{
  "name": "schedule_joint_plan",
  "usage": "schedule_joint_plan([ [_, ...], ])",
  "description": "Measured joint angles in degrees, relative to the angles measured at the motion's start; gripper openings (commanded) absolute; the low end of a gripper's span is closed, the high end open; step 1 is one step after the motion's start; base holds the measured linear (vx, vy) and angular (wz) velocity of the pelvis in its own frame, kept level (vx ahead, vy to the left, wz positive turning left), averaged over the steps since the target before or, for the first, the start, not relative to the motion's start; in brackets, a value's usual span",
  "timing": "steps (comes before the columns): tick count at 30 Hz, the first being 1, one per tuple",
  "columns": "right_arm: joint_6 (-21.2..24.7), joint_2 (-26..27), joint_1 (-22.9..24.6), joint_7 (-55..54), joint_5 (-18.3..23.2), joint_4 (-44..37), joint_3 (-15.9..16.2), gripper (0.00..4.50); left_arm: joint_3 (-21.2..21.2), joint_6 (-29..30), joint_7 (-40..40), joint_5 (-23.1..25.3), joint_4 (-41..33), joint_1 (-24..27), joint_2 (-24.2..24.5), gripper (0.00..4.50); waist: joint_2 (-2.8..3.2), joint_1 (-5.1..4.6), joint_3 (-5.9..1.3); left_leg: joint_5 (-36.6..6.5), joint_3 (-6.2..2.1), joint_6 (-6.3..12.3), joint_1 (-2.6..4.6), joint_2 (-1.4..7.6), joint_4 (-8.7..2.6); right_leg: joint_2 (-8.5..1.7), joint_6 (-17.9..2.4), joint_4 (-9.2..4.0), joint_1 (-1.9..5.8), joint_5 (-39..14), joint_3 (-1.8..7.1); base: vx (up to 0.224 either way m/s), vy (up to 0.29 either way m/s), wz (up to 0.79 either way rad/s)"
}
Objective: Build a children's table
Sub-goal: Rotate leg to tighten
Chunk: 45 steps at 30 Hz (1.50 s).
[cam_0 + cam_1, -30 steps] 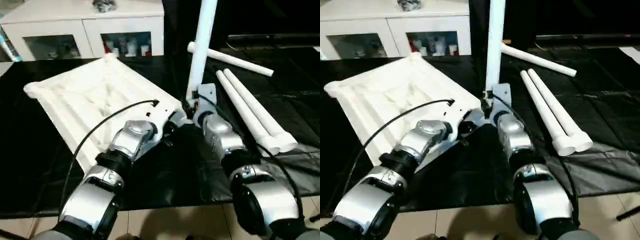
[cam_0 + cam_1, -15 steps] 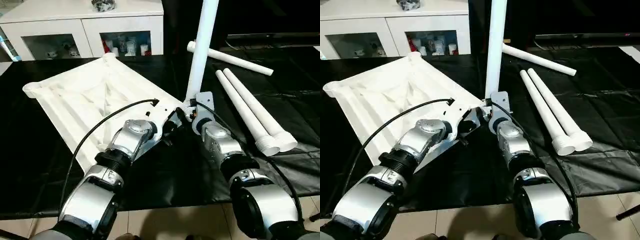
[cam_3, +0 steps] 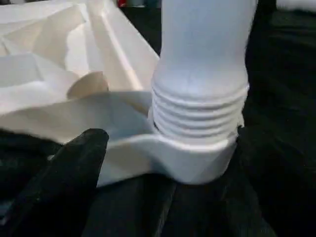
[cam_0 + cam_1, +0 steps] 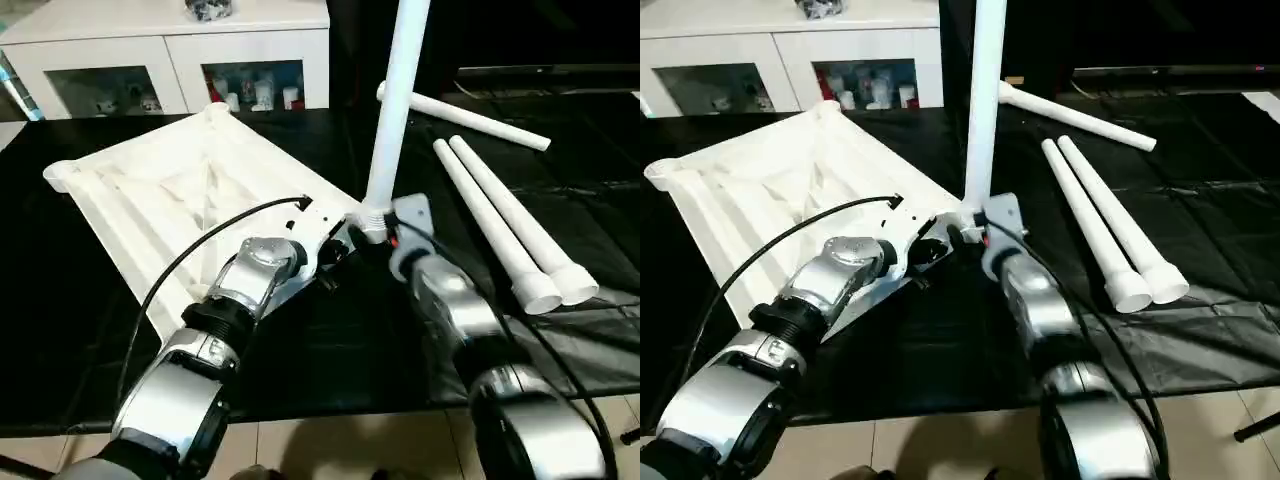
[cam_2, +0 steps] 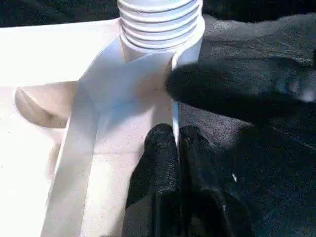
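The white table top (image 4: 170, 200) lies upside down on the black mat. One leg (image 4: 395, 100) stands upright in its near right corner socket (image 3: 197, 163), with several threads (image 3: 197, 113) showing above the socket. My left gripper (image 5: 177, 136) is shut on the top's thin rim just beside that socket. My right gripper (image 4: 378, 232) is open at the leg's foot. One of its fingers (image 3: 74, 168) stands clear of the threads. Two more legs (image 4: 500, 220) lie side by side on the right, and a third (image 4: 465, 115) lies behind them.
A white cabinet with glass doors (image 4: 170, 60) stands behind the mat (image 4: 300, 340). Tiled floor (image 4: 330, 440) starts at the mat's front edge. A black cable (image 4: 200, 255) arcs over my left forearm.
My right gripper has let go of the leg's foot and opened wide. The leg stays upright in the socket. My left gripper has kept its hold.
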Motion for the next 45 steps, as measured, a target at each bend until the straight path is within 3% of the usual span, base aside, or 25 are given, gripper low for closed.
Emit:
schedule_joint_plan([
  [6, 2.22, -4.42, 5.52, 2.90, -0.33, -10.46, 1.50, 4.49, -0.91, -3.72, -4.82, -0.02, -0.15, 0.81, 2.75, 0.00, 0.29, 0.85, 0.18, 0.00, -0.01, 0.00, -0.08, 0.01, 0.00, 0.00, 0.04, 0.00, -0.06, -0.02, -0.02, 0.000, 0.000, 0.00],
  [8, 4.28, -6.31, 7.93, 6.68, 1.66, -16.02, 1.18, 4.49, -1.02, -5.91, -7.09, -0.02, -0.30, 1.79, 4.50, 0.00, 0.30, 1.07, 0.18, 0.00, -0.01, 0.01, -0.08, 0.01, -0.01, 0.00, 0.09, 0.00, -0.06, -0.06, -0.02, 0.000, 0.000, 0.00],
  [13, 6.70, -7.53, 9.96, 11.39, 4.67, -21.38, 1.02, 4.49, -1.61, -7.64, -9.28, -0.01, -0.43, 2.24, 5.44, 0.00, 0.34, 1.65, 0.20, 0.00, -0.01, 0.01, -0.11, 0.01, 0.04, -0.01, 0.08, -0.01, -0.06, -0.05, -0.02, 0.000, 0.000, 0.00],
  [16, 8.90, -12.81, 13.39, 19.55, 8.70, -28.05, 1.91, 4.49, -2.06, -10.77, -15.32, -0.64, -2.50, 4.49, 8.35, 0.00, 0.48, 2.44, 0.19, -0.02, -0.01, 0.05, -0.11, 0.00, 0.03, -0.03, 0.19, -0.01, -0.05, -0.11, -0.01, 0.000, 0.000, 0.00],
  [20, 10.03, -14.91, 13.27, 22.12, 9.55, -29.09, 0.15, 4.49, -1.75, -11.91, -19.51, -1.50, -3.49, 5.98, 10.41, 0.00, 0.48, 2.44, 0.19, -0.01, -0.02, 0.03, -0.02, 0.02, 0.04, -0.02, 0.15, 0.06, -0.03, -0.09, -0.02, 0.000, 0.000, 0.00],
  [25, 12.68, -16.89, 13.19, 26.88, 11.35, -29.43, 0.51, 4.49, -2.01, -12.08, -22.48, -2.22, -4.65, 6.67, 11.02, 0.00, 0.48, 2.66, 0.19, -0.01, -0.02, 0.03, -0.07, -0.02, 0.09, -0.06, 0.14, 0.04, -0.01, -0.08, -0.02, 0.000, 0.000, 0.00],
  [28, 14.72, -19.91, 13.30, 31.16, 13.23, -31.04, 1.72, 4.49, -2.11, -12.58, -26.30, -3.03, -5.88, 7.84, 12.76, 0.00, 0.49, 2.84, 0.19, 0.01, -0.01, 0.06, -0.06, 0.00, 0.07, -0.04, 0.20, 0.05, -0.02, -0.11, -0.02, 0.000, 0.000, 0.00],
  [33, 15.46, -22.06, 13.29, 35.34, 12.93, -31.89, 3.42, 4.49, -3.15, -12.70, -33.22, -4.49, -9.19, 9.94, 14.41, 0.00, 0.49, 3.62, 0.19, 0.07, -0.02, 0.16, -0.07, 0.02, 0.10, -0.04, 0.20, 0.06, -0.02, -0.12, -0.04, 0.000, 0.000, 0.00],
  [45, 12.18, -23.45, 10.20, 41.08, 9.91, -28.82, 9.48, 4.49, -5.46, -14.60, -38.33, -4.91, -12.98, 11.54, 15.94, 0.00, 0.48, 4.71, 0.19, 0.00, -0.02, 0.04, -0.14, 0.02, 0.33, -0.08, 0.18, 0.13, 0.00, -0.03, -0.04, 0.000, 0.000, 0.00],
])
